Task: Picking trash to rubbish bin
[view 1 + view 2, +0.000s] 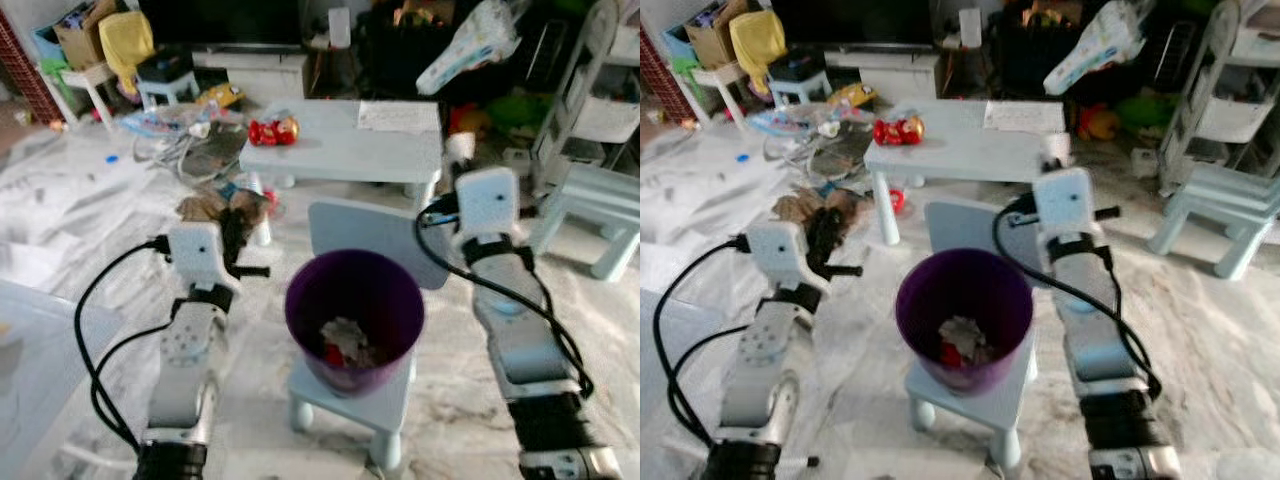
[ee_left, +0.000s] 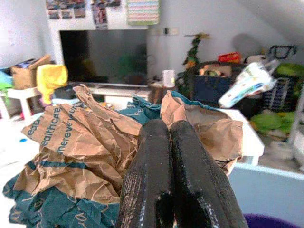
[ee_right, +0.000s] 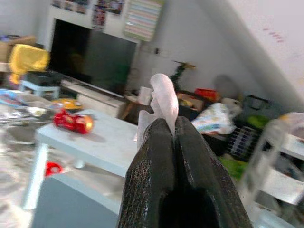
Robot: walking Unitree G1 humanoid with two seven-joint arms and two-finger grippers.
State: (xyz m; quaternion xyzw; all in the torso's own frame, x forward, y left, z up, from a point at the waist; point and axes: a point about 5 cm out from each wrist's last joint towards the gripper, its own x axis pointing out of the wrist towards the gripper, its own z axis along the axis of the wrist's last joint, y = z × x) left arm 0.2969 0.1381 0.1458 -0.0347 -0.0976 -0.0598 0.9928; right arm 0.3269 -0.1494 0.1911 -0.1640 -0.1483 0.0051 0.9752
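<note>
Trash comes in two pieces here, one in each gripper. The big crumpled brown paper bag (image 2: 90, 142) is the larger piece. It has blue-green print on it. The left gripper (image 2: 168, 130) has its two black fingers pressed tight together on the paper. The bag puffs out past the fingertips and to both sides of them. From the head camera, the bag (image 1: 215, 207) sits just beyond the left gripper (image 1: 238, 245), above the floor.

Right beside that gripper, toward the robot's middle, stands the purple rubbish bin (image 1: 300, 300). It rests on a small pale blue chair (image 1: 385, 415), between the two arms. Some crumpled scraps (image 1: 345, 342), white and red, lie at its bottom.

The right gripper (image 3: 166, 126) is also squeezed shut. A small pale, thin scrap (image 3: 164, 97) sticks up from between its fingertips. This gripper (image 1: 458, 160) is up past the far right edge of the bin, near a low white table (image 1: 400, 150).

On that table, away from both grippers, lies a red shiny wrapper (image 1: 273, 130). More clutter (image 1: 185, 125) lies on the floor beyond the left gripper.
</note>
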